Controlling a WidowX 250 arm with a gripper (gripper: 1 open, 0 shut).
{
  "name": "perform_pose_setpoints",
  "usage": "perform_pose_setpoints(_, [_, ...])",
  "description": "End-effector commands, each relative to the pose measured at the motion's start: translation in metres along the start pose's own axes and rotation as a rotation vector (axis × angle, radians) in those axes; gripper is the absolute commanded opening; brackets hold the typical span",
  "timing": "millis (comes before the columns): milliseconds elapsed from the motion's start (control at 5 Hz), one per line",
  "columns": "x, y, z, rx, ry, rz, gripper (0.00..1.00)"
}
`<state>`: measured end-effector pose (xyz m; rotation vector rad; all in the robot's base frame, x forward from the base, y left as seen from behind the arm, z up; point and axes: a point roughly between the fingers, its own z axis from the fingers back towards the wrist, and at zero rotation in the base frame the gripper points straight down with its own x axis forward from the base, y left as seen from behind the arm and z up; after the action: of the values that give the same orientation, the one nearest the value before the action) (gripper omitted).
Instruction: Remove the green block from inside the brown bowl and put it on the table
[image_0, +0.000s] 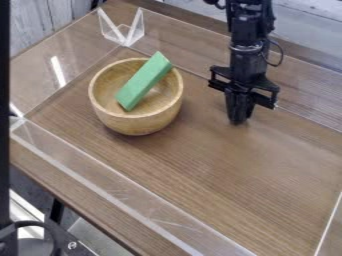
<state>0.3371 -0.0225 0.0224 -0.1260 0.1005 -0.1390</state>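
Gripper (242, 117) pointing down, jaws together, gripping nothing | green block (143, 81) leaning in brown bowl (135, 116), lying left of it

One black arm is seen descending vertically from the top of the view, toward the far right part of the table (241, 190). The gripper (242, 117) is pointed straight down, its jaws closed together with nothing between them. The fingertips are positioned just above the tabletop; contact cannot be determined.
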Motion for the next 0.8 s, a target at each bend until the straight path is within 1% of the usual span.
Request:
perform_pose_setpoints(0, [0.0021, 0.0046, 0.0066, 0.007, -0.026, 0.010, 0.00])
perform_pose_setpoints(600, [-0.0007, 0.0124, 0.0006, 0.007, -0.011, 0.039, 0.00])
